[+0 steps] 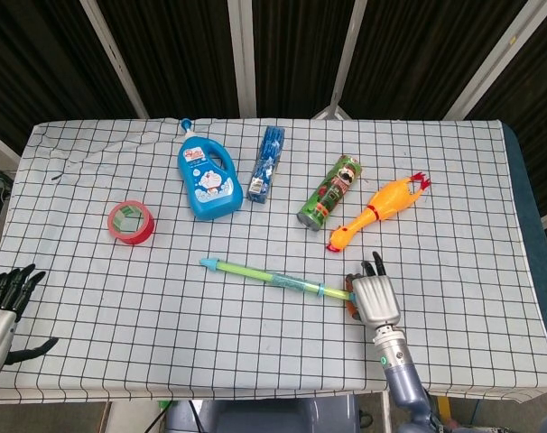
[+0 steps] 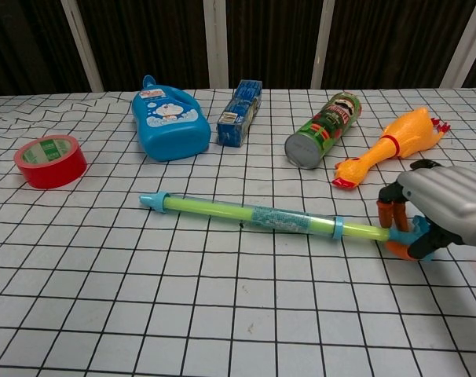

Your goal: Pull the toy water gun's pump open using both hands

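The toy water gun (image 1: 264,275) (image 2: 246,214), a long green tube with blue ends, lies slanted on the checked cloth with its nozzle pointing left. At its right end my right hand (image 1: 373,298) (image 2: 442,208) grips the blue pump handle (image 2: 399,234), fingers curled around it. My left hand (image 1: 3,311) hovers off the table's front left corner, far from the gun, fingers spread and holding nothing. It appears only in the head view.
Behind the gun lie a red tape roll (image 1: 131,222) (image 2: 50,160), a blue bottle (image 1: 208,176) (image 2: 170,123), a blue pack (image 1: 266,162) (image 2: 240,112), a green can (image 1: 329,191) (image 2: 323,129) and a yellow rubber chicken (image 1: 379,210) (image 2: 391,148).
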`<action>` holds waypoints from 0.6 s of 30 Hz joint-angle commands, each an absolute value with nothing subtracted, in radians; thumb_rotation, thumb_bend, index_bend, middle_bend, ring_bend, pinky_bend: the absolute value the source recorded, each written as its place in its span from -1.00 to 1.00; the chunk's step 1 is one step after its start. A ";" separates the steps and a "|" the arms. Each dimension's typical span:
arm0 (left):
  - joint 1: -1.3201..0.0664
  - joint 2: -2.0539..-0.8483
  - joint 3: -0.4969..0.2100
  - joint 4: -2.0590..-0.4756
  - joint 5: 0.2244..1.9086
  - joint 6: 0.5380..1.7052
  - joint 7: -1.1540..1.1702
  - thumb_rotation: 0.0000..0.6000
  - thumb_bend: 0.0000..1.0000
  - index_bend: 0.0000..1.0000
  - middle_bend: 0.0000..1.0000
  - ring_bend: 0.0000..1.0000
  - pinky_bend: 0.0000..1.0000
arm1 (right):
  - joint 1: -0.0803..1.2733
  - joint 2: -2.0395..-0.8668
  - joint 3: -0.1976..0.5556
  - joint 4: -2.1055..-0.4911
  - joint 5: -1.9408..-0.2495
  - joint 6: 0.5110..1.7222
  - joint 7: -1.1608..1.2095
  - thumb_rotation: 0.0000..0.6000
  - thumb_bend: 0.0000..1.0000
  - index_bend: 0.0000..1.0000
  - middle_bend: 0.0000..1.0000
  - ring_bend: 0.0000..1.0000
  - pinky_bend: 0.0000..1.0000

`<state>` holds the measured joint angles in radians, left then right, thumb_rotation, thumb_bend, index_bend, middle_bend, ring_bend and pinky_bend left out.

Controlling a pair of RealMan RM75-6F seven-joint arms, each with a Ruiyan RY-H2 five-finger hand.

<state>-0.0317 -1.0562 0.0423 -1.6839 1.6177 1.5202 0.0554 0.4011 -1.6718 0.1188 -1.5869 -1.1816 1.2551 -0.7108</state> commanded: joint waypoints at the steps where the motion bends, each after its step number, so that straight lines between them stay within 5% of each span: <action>1: -0.032 -1.056 0.043 -1.686 1.620 1.520 0.055 1.00 -0.90 -1.00 -1.00 -1.00 -1.00 | 0.402 -1.661 0.118 -1.597 -1.180 1.253 -0.708 1.00 -0.03 0.47 0.24 -0.56 -1.00; 9: -0.071 -1.034 0.040 -1.748 1.636 1.468 0.083 1.00 -0.84 -0.94 -1.00 -1.00 -1.00 | 0.415 -1.628 0.110 -1.613 -1.194 1.227 -0.679 1.00 -0.02 0.47 0.24 -0.56 -1.00; 18: -0.222 -1.005 -0.028 -1.886 1.596 1.277 0.252 1.00 -0.63 -0.60 -0.86 -1.00 -1.00 | 0.431 -1.594 0.100 -1.618 -1.209 1.195 -0.640 1.00 -0.03 0.47 0.24 -0.56 -1.00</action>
